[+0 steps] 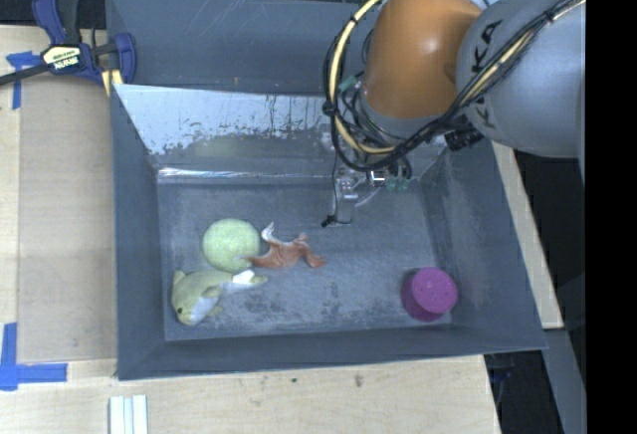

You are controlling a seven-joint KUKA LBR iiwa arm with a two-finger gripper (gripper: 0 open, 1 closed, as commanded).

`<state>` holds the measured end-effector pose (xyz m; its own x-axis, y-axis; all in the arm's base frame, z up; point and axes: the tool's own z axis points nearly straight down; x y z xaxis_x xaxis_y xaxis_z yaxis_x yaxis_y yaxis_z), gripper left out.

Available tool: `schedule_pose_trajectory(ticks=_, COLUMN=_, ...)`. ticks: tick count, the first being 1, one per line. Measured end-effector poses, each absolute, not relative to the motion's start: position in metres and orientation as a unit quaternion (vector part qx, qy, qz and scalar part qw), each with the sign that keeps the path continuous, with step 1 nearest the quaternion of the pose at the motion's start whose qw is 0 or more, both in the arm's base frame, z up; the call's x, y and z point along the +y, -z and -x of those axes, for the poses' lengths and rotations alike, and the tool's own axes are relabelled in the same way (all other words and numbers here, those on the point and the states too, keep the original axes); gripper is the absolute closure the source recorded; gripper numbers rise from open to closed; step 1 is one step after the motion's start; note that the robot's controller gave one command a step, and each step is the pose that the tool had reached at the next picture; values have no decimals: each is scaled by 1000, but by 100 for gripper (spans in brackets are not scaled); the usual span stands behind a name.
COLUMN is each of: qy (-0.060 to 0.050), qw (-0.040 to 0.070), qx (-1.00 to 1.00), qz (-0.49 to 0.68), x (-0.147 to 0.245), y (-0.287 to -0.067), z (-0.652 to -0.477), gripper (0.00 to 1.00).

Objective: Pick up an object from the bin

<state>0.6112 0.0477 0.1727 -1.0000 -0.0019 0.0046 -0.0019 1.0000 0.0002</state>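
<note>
My gripper (332,217) hangs under the orange wrist cover, above the bin floor at its middle back. Nearest to it, a little down and to the left, an orange-brown toy figure (290,255) with a white bit at one end lies flat. Touching the figure's left end is a pale green ball (230,244). The gripper stands apart from both, and I see nothing in it.
A yellow-green soft toy (198,294) lies at the bin's front left, just below the ball. A magenta round block (430,293) sits at the front right corner. The arm and its cables cover the bin's back right.
</note>
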Motion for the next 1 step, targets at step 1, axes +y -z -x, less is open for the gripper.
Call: schedule_pose_trajectory(ticks=1, qy=0, qw=-2, qx=-1000, qz=0, x=47, y=-178, z=-613, gripper=0)
